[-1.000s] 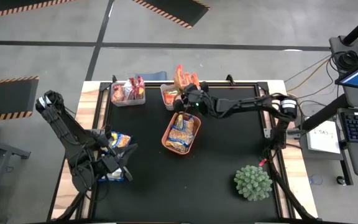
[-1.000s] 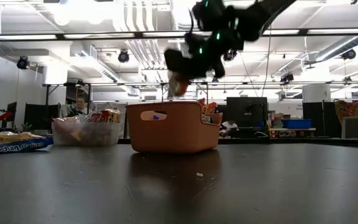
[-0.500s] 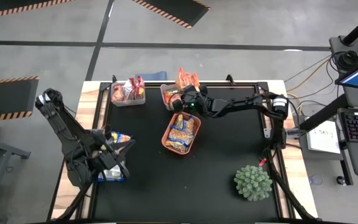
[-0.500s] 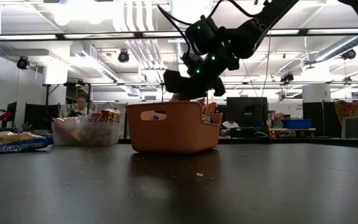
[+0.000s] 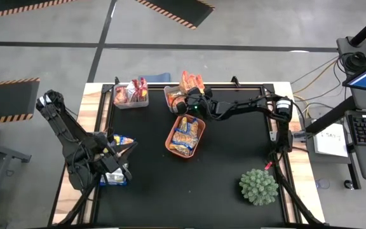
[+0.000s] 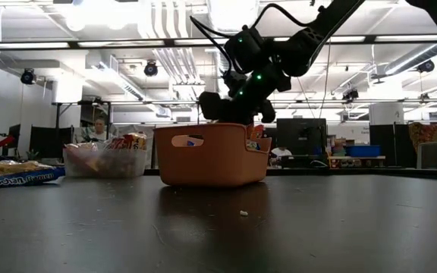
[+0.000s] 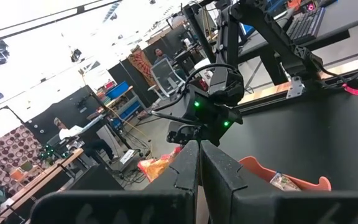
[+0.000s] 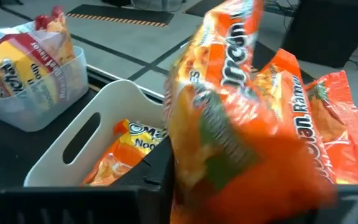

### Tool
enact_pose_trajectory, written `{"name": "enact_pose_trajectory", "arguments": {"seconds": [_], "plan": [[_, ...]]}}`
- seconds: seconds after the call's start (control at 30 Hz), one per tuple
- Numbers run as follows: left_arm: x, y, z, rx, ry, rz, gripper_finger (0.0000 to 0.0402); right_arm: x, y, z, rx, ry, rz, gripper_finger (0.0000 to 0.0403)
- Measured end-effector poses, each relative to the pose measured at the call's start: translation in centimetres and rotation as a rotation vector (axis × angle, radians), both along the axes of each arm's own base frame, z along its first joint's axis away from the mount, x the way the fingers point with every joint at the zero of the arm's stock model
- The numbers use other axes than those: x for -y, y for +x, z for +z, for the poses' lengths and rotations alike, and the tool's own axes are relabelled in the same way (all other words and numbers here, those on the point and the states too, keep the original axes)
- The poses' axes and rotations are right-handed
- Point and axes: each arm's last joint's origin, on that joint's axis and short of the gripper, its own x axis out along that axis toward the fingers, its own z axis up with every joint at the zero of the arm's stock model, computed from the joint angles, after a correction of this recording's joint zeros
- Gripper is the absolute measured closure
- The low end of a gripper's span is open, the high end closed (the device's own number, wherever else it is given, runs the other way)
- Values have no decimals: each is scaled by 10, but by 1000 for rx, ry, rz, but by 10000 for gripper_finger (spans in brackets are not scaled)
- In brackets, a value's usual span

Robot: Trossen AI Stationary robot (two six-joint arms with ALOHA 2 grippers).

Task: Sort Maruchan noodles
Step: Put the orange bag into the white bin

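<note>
Gripping an orange noodle packet [image 8: 241,124], the right gripper [image 5: 184,102] hangs over the white bin [image 5: 172,99] at the table's far edge, just behind the orange tray [image 5: 184,135] that holds more packets [image 5: 187,131]; a clear bin [image 5: 131,96] of packets sits to the side; the left gripper [image 5: 113,166], fingers closed on nothing, waits near a blue-and-yellow packet [image 5: 123,142].

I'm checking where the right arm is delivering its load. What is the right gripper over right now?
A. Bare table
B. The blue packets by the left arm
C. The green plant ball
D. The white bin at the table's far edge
D: in the high view the right gripper is over the white bin, and its wrist view shows an orange noodle packet above that bin.
</note>
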Motion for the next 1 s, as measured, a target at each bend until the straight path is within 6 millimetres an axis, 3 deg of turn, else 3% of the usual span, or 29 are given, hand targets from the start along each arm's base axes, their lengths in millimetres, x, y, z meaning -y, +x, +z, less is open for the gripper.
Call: {"name": "enact_pose_trajectory", "arguments": {"seconds": [0.17,0.33,0.8,1.0], "plan": [[0,0,0,0,0,0,402,1,-1,0,11,8,-10,284],[0,0,0,0,0,0,402,0,0,0,-8,-2,4,276],[0,0,0,0,0,0,402,-5,2,0,-4,41,115,319],[0,0,0,2,-2,0,402,-8,-3,8,-8,64,101,311]]}}
